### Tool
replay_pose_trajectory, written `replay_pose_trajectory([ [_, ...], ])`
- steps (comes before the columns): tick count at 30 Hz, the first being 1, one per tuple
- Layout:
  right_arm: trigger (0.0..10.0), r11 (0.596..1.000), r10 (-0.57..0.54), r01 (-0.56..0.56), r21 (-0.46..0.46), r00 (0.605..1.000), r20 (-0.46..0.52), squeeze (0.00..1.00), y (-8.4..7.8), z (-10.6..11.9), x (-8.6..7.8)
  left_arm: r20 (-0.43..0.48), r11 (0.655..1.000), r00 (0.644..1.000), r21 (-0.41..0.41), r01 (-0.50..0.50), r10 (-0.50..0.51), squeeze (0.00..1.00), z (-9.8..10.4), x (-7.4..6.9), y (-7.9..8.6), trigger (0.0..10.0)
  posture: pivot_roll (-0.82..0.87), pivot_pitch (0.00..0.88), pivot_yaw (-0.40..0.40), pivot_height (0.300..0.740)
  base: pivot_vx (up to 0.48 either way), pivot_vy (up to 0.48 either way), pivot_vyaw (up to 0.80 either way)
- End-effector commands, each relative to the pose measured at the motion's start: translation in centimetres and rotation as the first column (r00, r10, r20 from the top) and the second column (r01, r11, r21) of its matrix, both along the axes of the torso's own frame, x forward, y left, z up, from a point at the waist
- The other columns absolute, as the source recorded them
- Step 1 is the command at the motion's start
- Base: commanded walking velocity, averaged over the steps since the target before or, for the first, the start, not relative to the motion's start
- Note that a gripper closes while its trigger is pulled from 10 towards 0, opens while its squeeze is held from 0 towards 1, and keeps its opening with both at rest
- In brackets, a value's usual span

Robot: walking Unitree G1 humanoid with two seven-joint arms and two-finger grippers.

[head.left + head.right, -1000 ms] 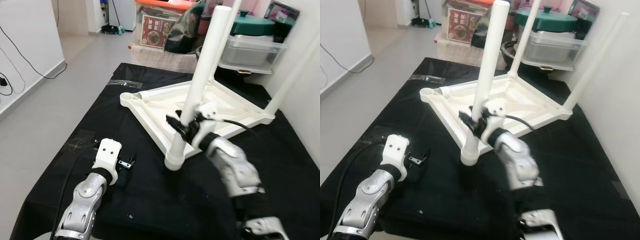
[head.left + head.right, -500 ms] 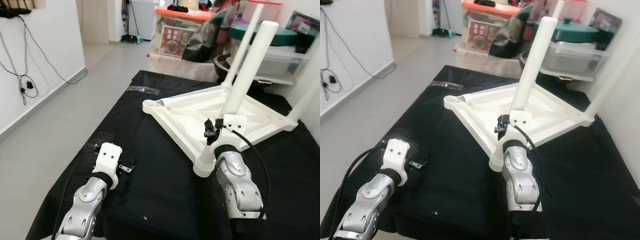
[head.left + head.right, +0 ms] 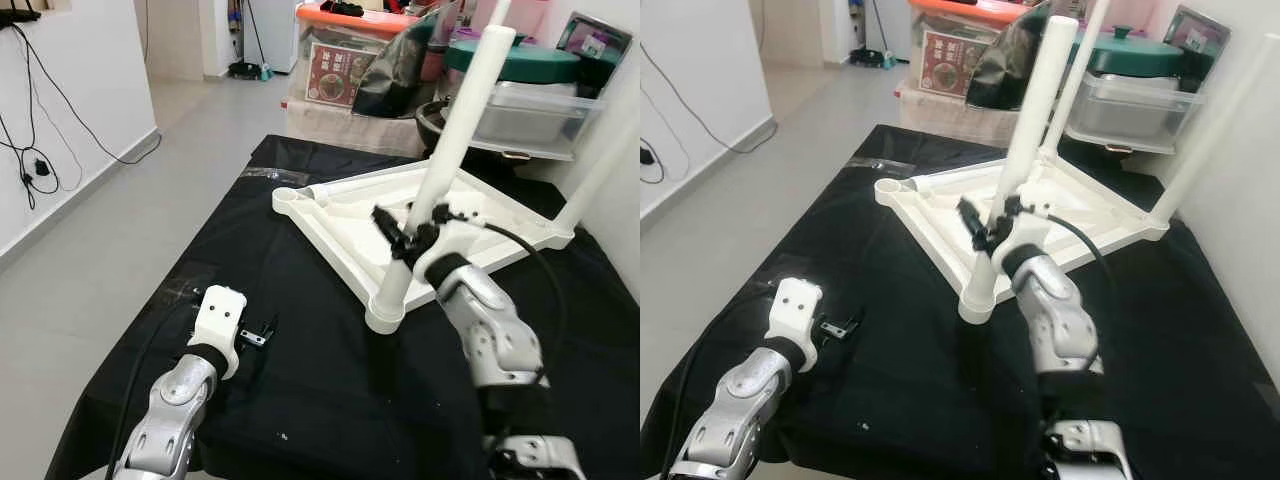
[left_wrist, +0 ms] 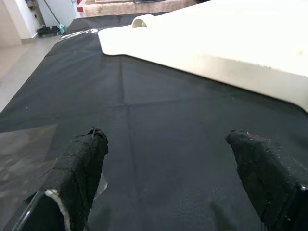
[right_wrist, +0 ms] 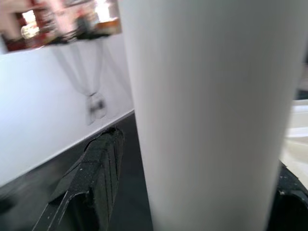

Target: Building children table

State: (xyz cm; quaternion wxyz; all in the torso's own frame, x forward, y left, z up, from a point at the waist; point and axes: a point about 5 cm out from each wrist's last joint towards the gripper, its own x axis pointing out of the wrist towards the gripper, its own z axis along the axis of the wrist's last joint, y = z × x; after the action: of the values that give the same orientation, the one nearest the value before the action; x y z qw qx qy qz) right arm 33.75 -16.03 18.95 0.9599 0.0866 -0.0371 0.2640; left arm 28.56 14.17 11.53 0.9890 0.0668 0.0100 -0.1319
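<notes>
Left eye view, centre: my right gripper [image 3: 405, 238] fingers straddle the near leg [image 3: 440, 170]; three legs up, far-left socket [image 3: 287, 197] empty; left gripper [image 4: 168, 168] fingers apart.

far table leg [image 3: 497, 12]: top cut off by upper edge | right-hand leg [image 3: 600, 172]: upper part runs out of frame | right gripper [image 3: 405, 236]: fingertips hidden behind near leg [image 3: 440, 170], contact unclear | box label [image 3: 337, 75] beyond tabletop [image 3: 330, 215]: too small to read | right wrist view: background blurred
</notes>
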Motion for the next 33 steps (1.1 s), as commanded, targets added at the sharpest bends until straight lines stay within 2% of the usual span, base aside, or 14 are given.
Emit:
replay_pose_trajectory([
  [1, 6.9, 0.984, 0.178, -0.179, -0.014, 0.982, -0.067, 0.00, 2.1, -1.9, -0.7, -0.002, 1.000, 1.000, 0.003, 0.012, -0.012, 0.00, -0.1, -0.1, -0.4, 10.0, 0.11, 0.000, -0.143, 0.740, 0.000, 0.000, 0.00],
  [3, 6.9, 0.978, 0.207, -0.209, -0.018, 0.975, -0.078, 0.00, 2.4, -2.4, -0.8, -0.002, 1.000, 1.000, 0.004, 0.012, -0.012, 0.00, -0.1, -0.1, -0.3, 10.0, 0.11, 0.000, -0.143, 0.740, 0.000, 0.000, 0.00],
  [4, 2.0, 0.974, 0.223, -0.226, -0.021, 0.971, -0.091, 0.00, 2.8, -2.9, -0.9, -0.002, 1.000, 1.000, 0.005, 0.012, -0.012, 0.00, -0.1, -0.1, -0.3, 10.0, 0.12, 0.000, -0.145, 0.740, 0.000, 0.000, 0.00],
  [6, 0.0, 0.979, 0.199, -0.203, -0.034, 0.975, -0.098, 0.00, 3.0, -3.3, -0.7, -0.002, 1.000, 1.000, 0.006, 0.012, -0.012, 0.00, -0.1, -0.1, -0.3, 10.0, 0.12, 0.000, -0.143, 0.740, 0.000, 0.000, 0.00],
  [9, 0.0, 0.996, -0.066, 0.056, -0.073, 0.986, -0.154, 0.00, 2.0, -4.5, 0.7, -0.001, 1.000, 1.000, 0.008, 0.010, -0.010, 0.00, 0.0, -0.1, -0.2, 10.0, 0.11, 0.000, -0.140, 0.740, 0.000, 0.000, 0.00],
  [11, 0.0, 0.865, -0.503, 0.485, -0.130, 0.834, -0.228, 0.00, -1.4, -5.9, 1.5, -0.001, 1.000, 1.000, 0.011, 0.011, -0.011, 0.00, 0.0, -0.1, -0.1, 10.0, 0.11, 0.000, -0.138, 0.740, 0.000, 0.000, 0.00],
  [19, 0.0, 0.576, -0.817, 0.785, -0.229, 0.543, -0.195, 0.00, -4.8, -6.9, -2.0, -0.004, 1.000, 1.000, 0.015, 0.019, -0.019, 0.00, -0.1, -0.2, -0.1, 10.0, 0.09, 0.000, -0.117, 0.740, 0.000, 0.000, 0.00],
  [22, 2.6, 0.604, -0.797, 0.762, -0.233, 0.579, -0.174, 0.00, -4.1, -6.5, -2.0, -0.006, 1.000, 1.000, 0.017, 0.022, -0.022, 0.00, -0.2, -0.2, -0.2, 10.0, 0.08, 0.000, -0.110, 0.740, 0.000, 0.000, 0.00],
  [23, 10.0, 0.665, -0.746, 0.722, -0.191, 0.655, -0.121, 0.00, -2.8, -5.3, -1.8, -0.007, 1.000, 1.000, 0.017, 0.026, -0.026, 0.00, -0.3, -0.2, -0.3, 10.0, 0.08, 0.000, -0.114, 0.740, 0.000, 0.000, 0.00],
  [24, 10.0, 0.665, -0.746, 0.722, -0.191, 0.655, -0.121, 0.00, -2.8, -5.3, -1.8, -0.007, 1.000, 1.000, 0.017, 0.026, -0.026, 0.00, -0.3, -0.2, -0.3, 10.0, 0.08, 0.000, -0.114, 0.740, 0.000, 0.000, 0.00],
  [25, 10.0, 0.701, -0.712, 0.698, -0.146, 0.693, -0.111, 1.00, -2.3, -4.6, -1.6, -0.007, 1.000, 1.000, 0.016, 0.025, -0.025, 0.00, -0.3, -0.2, -0.3, 10.0, 0.09, 0.000, -0.118, 0.740, 0.000, 0.000, 0.00],
  [30, 10.0, 0.777, -0.630, 0.626, -0.068, 0.775, -0.062, 1.00, -1.4, -2.4, -0.3, -0.005, 1.000, 1.000, 0.012, 0.019, -0.019, 0.00, -0.3, -0.2, -0.2, 10.0, 0.09, 0.000, -0.127, 0.740, 0.000, 0.000, 0.00],
  [31, 10.0, 0.823, -0.568, 0.566, -0.047, 0.821, -0.060, 0.00, -1.0, -1.7, 0.3, -0.004, 1.000, 1.000, 0.012, 0.016, -0.015, 0.00, -0.3, -0.2, -0.2, 10.0, 0.09, 0.000, -0.127, 0.740, 0.000, 0.000, 0.00],
  [33, 10.0, 0.887, -0.458, 0.461, 0.003, 0.882, -0.111, 0.00, -0.5, -1.2, 0.8, -0.004, 1.000, 1.000, 0.011, 0.014, -0.014, 0.00, -0.3, -0.2, -0.1, 10.0, 0.09, 0.000, -0.124, 0.740, 0.000, 0.000, 0.00],
])
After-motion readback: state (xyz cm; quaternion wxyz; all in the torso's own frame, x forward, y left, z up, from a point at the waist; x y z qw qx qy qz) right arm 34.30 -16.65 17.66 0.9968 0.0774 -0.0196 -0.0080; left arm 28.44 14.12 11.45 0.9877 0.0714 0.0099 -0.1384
